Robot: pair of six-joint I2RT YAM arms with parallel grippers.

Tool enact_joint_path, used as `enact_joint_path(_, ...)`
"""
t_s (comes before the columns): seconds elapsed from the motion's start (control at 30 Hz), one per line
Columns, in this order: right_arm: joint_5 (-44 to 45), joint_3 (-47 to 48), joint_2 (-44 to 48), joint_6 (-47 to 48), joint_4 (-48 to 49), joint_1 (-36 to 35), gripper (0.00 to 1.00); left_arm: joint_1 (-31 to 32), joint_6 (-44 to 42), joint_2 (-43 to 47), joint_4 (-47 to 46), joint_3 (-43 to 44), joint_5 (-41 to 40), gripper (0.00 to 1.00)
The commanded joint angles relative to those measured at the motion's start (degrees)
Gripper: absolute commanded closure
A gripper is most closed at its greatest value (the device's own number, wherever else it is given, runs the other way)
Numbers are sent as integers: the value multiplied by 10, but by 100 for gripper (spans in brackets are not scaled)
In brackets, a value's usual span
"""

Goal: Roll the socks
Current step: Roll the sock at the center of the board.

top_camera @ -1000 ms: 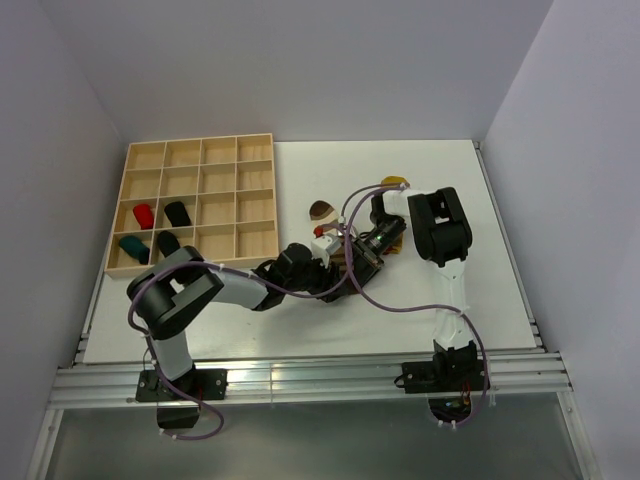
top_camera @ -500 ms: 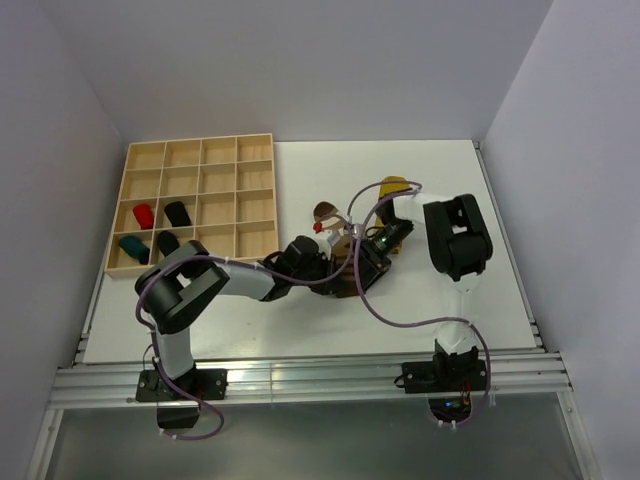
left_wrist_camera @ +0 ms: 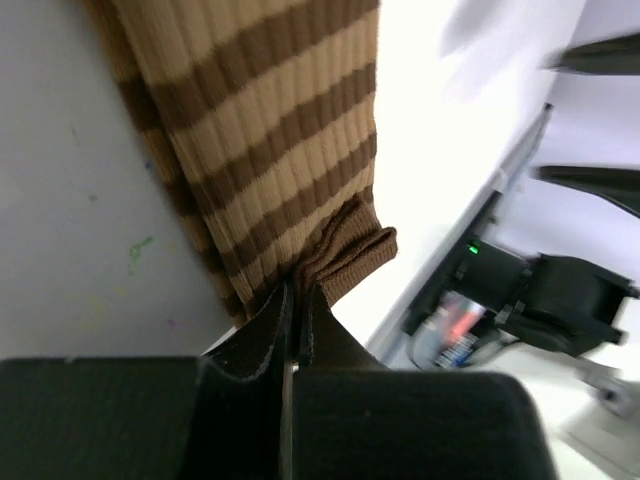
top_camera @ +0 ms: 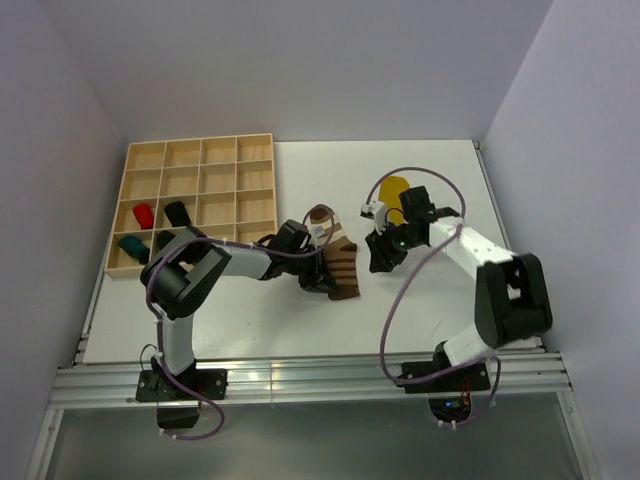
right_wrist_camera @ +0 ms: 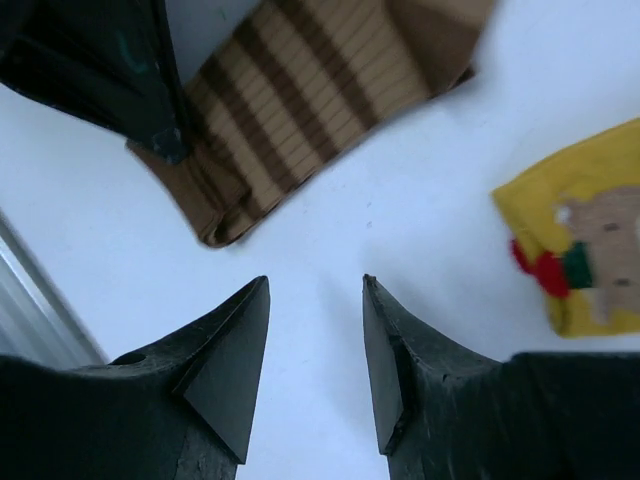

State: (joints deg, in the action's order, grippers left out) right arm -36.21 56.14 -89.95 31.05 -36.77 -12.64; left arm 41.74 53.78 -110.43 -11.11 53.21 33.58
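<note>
A tan sock with brown stripes (top_camera: 343, 262) lies stretched out flat in the middle of the table. My left gripper (top_camera: 318, 272) is shut on its brown cuff edge; the left wrist view shows the fabric (left_wrist_camera: 270, 130) bunched between the closed tips (left_wrist_camera: 295, 295). My right gripper (top_camera: 378, 256) stands open just right of that sock, over bare table. In the right wrist view its open fingers (right_wrist_camera: 315, 285) hold nothing, and the striped sock (right_wrist_camera: 300, 90) lies ahead of them. A mustard yellow sock (top_camera: 396, 190) with a bear picture (right_wrist_camera: 590, 230) lies flat behind the right gripper.
A wooden compartment tray (top_camera: 200, 150) stands at the back left. It holds rolled socks: a red one (top_camera: 143, 215), a black one (top_camera: 178, 213), a teal one (top_camera: 133, 248) and another black one (top_camera: 167, 243). Grey walls close in the table on three sides.
My left gripper has shut on the striped sock's cuff. The right gripper has opened, let go of the sock and drawn back to the right. The sock now lies spread out.
</note>
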Motion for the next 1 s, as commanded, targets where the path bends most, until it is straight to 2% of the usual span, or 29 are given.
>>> enact_joint_path(0.0, 32, -57, 91, 43, 109, -20, 50, 2, 52, -30, 85, 13, 63, 100)
enact_joint_path(0.07, 53, -88, 149, 59, 143, -40, 48, 2, 67, -46, 92, 12, 84, 100)
enact_joint_path(0.13, 78, -134, 197, 82, 172, -90, 47, 0, 79, -52, 108, 12, 86, 100)
enact_joint_path(0.37, 149, -230, 262, 114, 231, -237, 46, -13, 74, -64, 170, 22, 80, 100)
enact_joint_path(0.67, 231, -286, 265, 126, 287, -346, 46, -17, 37, -77, 219, 45, 72, 100)
enact_joint_path(0.97, 276, -316, 239, 131, 333, -404, 47, -18, 27, -79, 215, 39, 73, 100)
